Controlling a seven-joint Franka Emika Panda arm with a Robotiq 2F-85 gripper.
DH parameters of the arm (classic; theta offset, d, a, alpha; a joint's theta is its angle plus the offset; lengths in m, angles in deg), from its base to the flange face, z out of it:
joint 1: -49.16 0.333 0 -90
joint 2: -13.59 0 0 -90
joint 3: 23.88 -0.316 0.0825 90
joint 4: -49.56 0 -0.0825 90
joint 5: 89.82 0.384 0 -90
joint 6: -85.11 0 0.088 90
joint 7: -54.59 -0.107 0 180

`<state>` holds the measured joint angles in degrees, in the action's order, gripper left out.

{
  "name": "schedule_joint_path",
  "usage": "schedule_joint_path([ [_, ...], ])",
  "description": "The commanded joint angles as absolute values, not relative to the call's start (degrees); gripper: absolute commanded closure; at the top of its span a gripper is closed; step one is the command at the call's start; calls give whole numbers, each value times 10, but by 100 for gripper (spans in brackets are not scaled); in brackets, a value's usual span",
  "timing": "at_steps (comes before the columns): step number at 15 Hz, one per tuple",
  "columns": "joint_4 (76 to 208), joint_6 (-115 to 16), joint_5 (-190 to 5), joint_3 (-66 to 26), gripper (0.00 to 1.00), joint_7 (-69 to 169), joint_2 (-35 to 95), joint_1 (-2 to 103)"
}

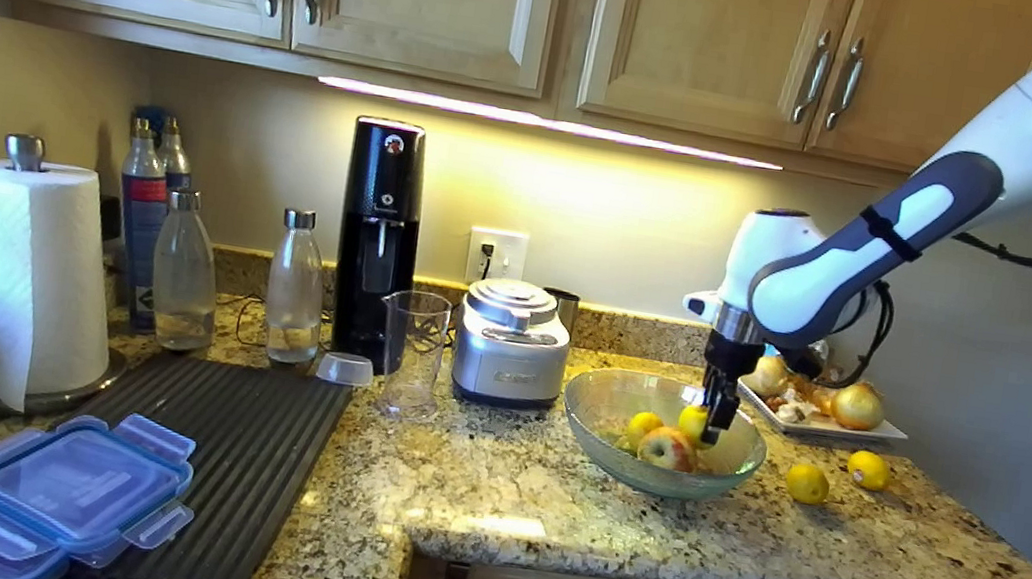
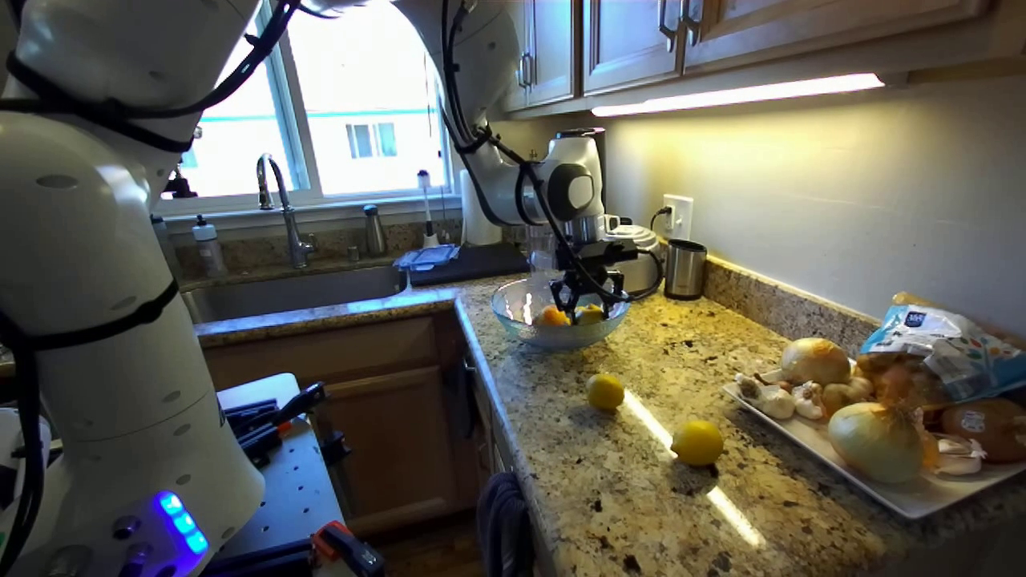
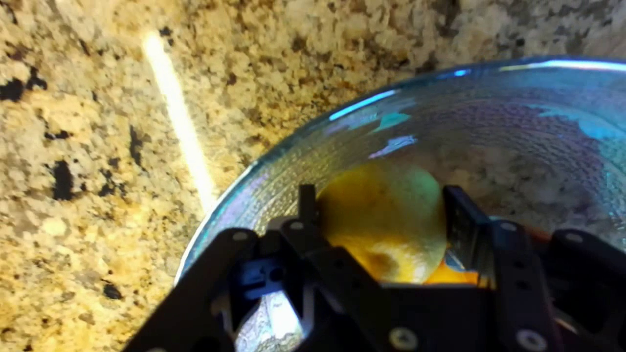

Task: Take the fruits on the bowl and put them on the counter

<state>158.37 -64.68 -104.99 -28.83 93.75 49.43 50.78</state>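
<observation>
One bowl [image 1: 666, 480] — yellow fruits [image 1: 644, 429] inside.

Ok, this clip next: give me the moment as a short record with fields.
grasp: hand closed on a yellow fruit
container: glass bowl with an apple and at least one more yellow fruit in it
outside bowl: two yellow fruits, apart on the counter
nearby: white plate with onions and garlic
unclear: whether the held fruit is off the bowl's floor
</observation>
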Motion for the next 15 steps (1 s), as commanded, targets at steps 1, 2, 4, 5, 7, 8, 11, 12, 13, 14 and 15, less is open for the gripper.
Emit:
schedule_joint_path([
  [1, 1632, -613, -1049, -281, 61, 874, 418, 511],
  [2, 1634, -597, -1049, -280, 61, 856, 405, 514],
  [4, 1634, -561, -1050, -278, 61, 817, 381, 518],
  [5, 1634, -545, -1051, -278, 61, 801, 371, 519],
  [7, 1632, -511, -1054, -272, 61, 759, 349, 523],
  [8, 1633, -496, -1052, -271, 61, 740, 338, 522],
  [11, 1637, -468, -1051, -262, 61, 691, 310, 518],
  [12, 1640, -464, -1051, -257, 61, 675, 303, 515],
  [13, 1642, -461, -1052, -251, 61, 660, 297, 513],
  [14, 1645, -461, -1052, -243, 61, 645, 294, 509],
  [15, 1646, -459, -1053, -236, 61, 632, 293, 507],
])
